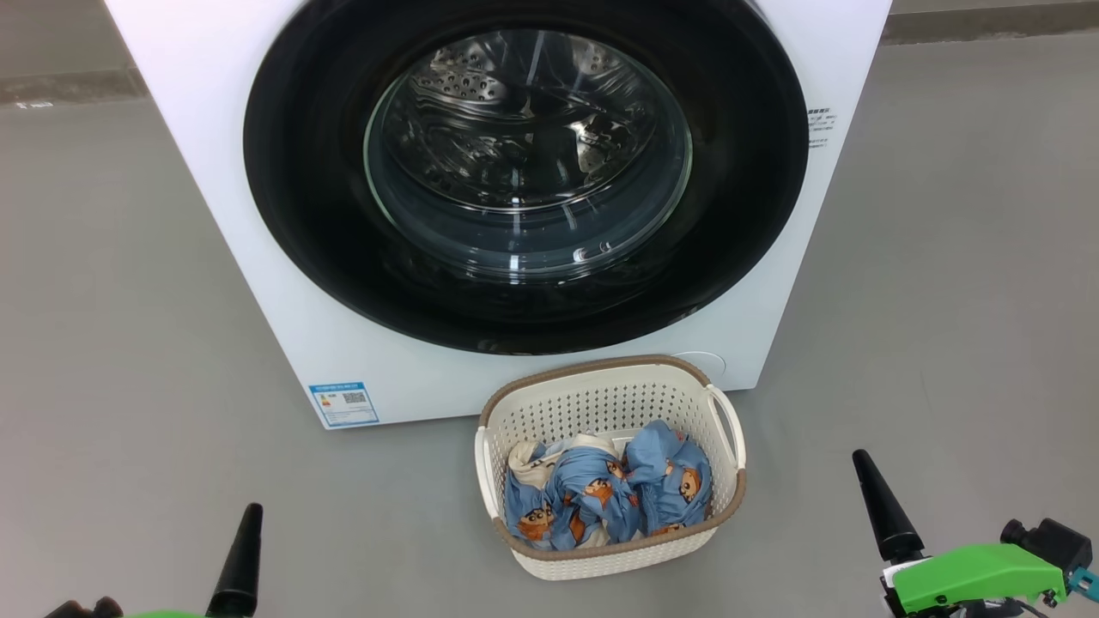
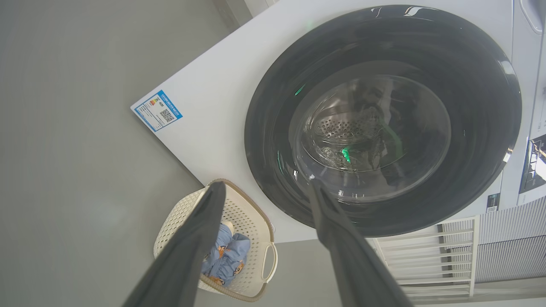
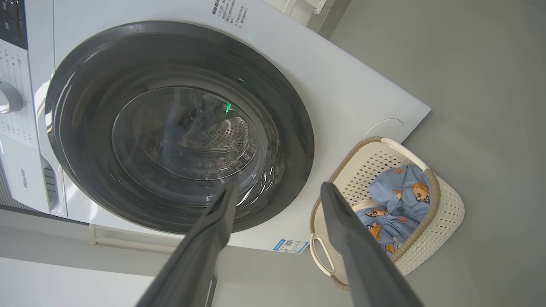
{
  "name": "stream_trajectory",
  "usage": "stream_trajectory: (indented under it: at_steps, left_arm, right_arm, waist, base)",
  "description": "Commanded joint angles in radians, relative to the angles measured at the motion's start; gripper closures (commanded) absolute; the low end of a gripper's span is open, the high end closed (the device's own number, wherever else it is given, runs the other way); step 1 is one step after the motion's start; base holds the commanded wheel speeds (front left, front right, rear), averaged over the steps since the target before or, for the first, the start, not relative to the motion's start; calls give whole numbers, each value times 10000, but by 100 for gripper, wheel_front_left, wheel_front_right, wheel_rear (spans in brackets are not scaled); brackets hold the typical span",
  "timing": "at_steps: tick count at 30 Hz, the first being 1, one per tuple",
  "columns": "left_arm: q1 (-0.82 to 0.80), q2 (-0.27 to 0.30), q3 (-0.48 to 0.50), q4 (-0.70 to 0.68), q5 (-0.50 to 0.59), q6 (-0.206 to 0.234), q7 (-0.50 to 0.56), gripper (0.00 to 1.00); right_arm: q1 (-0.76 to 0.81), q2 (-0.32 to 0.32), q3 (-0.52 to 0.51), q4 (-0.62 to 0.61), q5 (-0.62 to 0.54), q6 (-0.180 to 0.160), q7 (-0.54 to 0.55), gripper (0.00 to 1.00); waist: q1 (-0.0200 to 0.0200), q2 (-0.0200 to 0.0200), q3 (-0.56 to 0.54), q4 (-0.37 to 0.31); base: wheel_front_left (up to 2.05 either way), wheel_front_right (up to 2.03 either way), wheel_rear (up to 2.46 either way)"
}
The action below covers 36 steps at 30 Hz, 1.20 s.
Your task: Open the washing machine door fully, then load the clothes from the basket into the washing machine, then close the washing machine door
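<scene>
Door (image 1: 525, 163) shut, facing robot — basket (image 1: 592, 367) long axis along washer (image 1: 429, 378) front.

The head camera looks forward and down from close in, cropping the top of the washing machine door (image 1: 300, 215) above the basket (image 1: 601, 562) on the floor. Each wrist camera, rolled about a quarter turn, looks past the left gripper (image 2: 265, 182) or right gripper (image 3: 279, 183) at the same whole door and basket.
</scene>
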Motion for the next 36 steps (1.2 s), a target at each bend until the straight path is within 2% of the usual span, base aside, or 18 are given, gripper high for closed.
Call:
stream_trajectory:
  at_steps: [1,36]
  left_arm:
    - [-471,252,86,-330,341,-21,-153,0]
    - [-710,930,-377,-689,4214,-31,-1154,0]
  right_arm:
    - [-558,-156,157,-175,-371,6,-148,0]
    - [-1291,-851,1331,391,-4198,10,-1142,0]
  waist:
    - [-1,0,-2,1]
    - [-1,0,-63,11]
  base:
    - [0,0,0]
    - [0,0,0]
